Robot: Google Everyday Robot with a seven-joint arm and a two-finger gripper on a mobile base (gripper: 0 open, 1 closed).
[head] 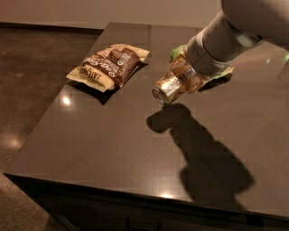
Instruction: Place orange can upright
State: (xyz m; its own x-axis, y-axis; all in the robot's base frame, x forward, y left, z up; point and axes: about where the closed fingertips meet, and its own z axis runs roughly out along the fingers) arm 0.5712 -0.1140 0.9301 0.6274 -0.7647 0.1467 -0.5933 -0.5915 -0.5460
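We see the hand [184,76] above the far middle of the table [113,135], its pale tan fingers pinching the orange can [166,88] around the body. The can is a small metal cylinder, shiny orange-brown, with a silver round end turned down and toward the camera. It hangs off the table, lying tilted rather than upright, and casts a dark shadow [198,149] on the top below it. Behind the hand we make out the thick, smooth, light grey arm [226,36] coming in from the upper right.

To the left lies the brown snack bag [108,66], a flat crinkled pouch with cream edges and glossy print. A green snack bag [177,52] shows in part behind the hand and arm.

The table is a dark, polished slab with straight edges; small bright lights mirror in it. Around it we see a dull brown floor [31,67] and a pale wall [90,11] at the back.
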